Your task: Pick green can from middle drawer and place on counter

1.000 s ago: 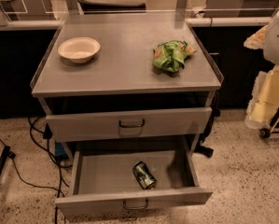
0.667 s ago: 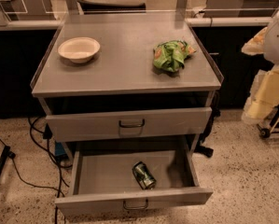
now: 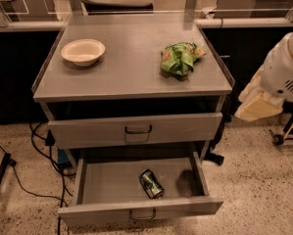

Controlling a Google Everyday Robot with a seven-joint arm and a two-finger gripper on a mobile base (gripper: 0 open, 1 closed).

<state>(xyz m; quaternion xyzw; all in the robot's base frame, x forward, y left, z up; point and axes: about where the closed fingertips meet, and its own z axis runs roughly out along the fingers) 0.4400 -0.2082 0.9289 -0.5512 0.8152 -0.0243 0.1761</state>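
The green can (image 3: 151,183) lies on its side in the open middle drawer (image 3: 107,182), right of centre and near the front panel. The drawer is pulled well out, and its loop handle (image 3: 142,214) faces me. The counter (image 3: 131,67) is the grey cabinet top above. My arm's white and beige body (image 3: 278,82) hangs at the right edge, beside the cabinet and about level with the counter, far from the can. My gripper itself is in view.
A beige bowl (image 3: 83,51) sits on the counter's left, and a crumpled green-and-orange snack bag (image 3: 179,58) on its right. The upper drawer (image 3: 136,129) is nearly closed. Cables (image 3: 38,146) trail on the floor at left, and a wheeled stand (image 3: 283,136) is at right.
My arm at the right edge has moved down and slightly left, toward the cabinet. The can, the drawers and the counter items have not moved.
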